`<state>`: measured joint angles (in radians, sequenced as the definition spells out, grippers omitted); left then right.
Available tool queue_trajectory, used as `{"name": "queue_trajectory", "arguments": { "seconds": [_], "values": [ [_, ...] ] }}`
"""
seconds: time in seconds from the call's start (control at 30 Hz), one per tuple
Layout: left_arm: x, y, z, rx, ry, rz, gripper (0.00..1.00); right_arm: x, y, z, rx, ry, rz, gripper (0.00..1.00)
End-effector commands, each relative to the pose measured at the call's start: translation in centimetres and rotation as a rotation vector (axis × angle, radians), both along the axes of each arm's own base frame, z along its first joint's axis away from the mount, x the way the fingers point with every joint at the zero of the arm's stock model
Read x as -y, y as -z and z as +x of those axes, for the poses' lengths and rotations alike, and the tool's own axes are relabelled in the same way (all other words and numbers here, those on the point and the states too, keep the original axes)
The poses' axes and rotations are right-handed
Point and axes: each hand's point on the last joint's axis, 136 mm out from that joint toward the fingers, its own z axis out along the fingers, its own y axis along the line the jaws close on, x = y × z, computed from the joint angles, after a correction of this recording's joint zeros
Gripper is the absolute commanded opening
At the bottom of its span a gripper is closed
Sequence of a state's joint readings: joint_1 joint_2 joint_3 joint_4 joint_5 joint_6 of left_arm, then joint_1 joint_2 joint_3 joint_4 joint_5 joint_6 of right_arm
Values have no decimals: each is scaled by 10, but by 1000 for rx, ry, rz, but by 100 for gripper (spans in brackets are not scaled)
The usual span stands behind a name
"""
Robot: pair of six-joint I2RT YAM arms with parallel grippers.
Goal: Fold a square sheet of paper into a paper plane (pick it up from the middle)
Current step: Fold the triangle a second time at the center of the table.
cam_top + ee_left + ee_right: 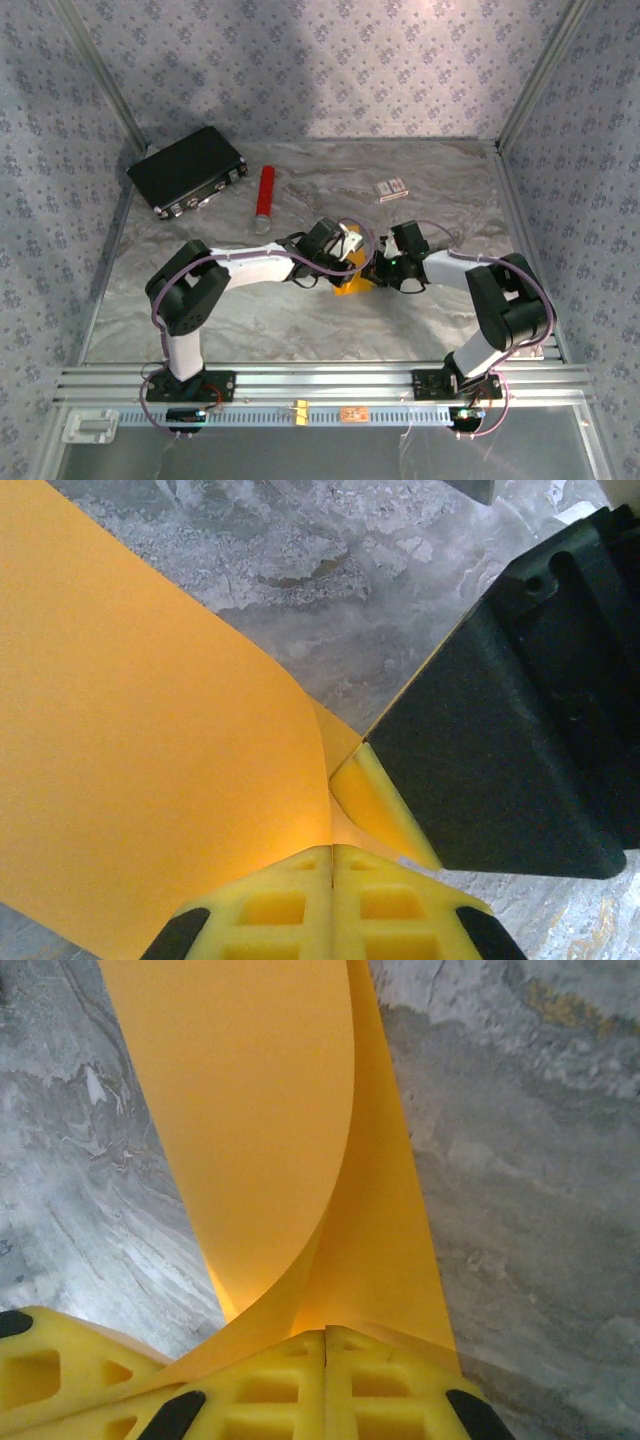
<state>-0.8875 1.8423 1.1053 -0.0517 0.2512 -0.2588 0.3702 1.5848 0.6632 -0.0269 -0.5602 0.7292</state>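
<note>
I'm pinching the square sheet of paper (150, 730) at the middle of the worktop (300, 330) with the left end effector (332, 880) and right end effector (325, 1360), tips close together, so it's curling toward a crease.

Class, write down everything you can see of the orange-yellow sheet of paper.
The sheet of paper is thin, plain orange-yellow and unmarked. It is bent over on itself in a soft curl, not pressed flat. The left pincer and right pincer are both shut on it, close together, near the middle of the grey marbled table.
</note>
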Motion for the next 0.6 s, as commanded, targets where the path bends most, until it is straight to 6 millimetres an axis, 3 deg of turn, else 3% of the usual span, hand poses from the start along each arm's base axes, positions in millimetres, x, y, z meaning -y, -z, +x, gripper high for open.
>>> {"name": "queue_trajectory", "arguments": {
  "seconds": [0.0, 0.23, 0.57],
  "values": [
    [4, -7, 4, -10, 16, -19, 5, 7, 12, 0, -16, -16, -75, 4],
    [1, -2, 8, -36, 11, -18, 5, 19, 30, -12, -80, -31, -137, 4],
    [-11, 10, 20, -62, -19, 7, 6, 25, 31, -12, -65, -54, -181, 4]
  ]
}}
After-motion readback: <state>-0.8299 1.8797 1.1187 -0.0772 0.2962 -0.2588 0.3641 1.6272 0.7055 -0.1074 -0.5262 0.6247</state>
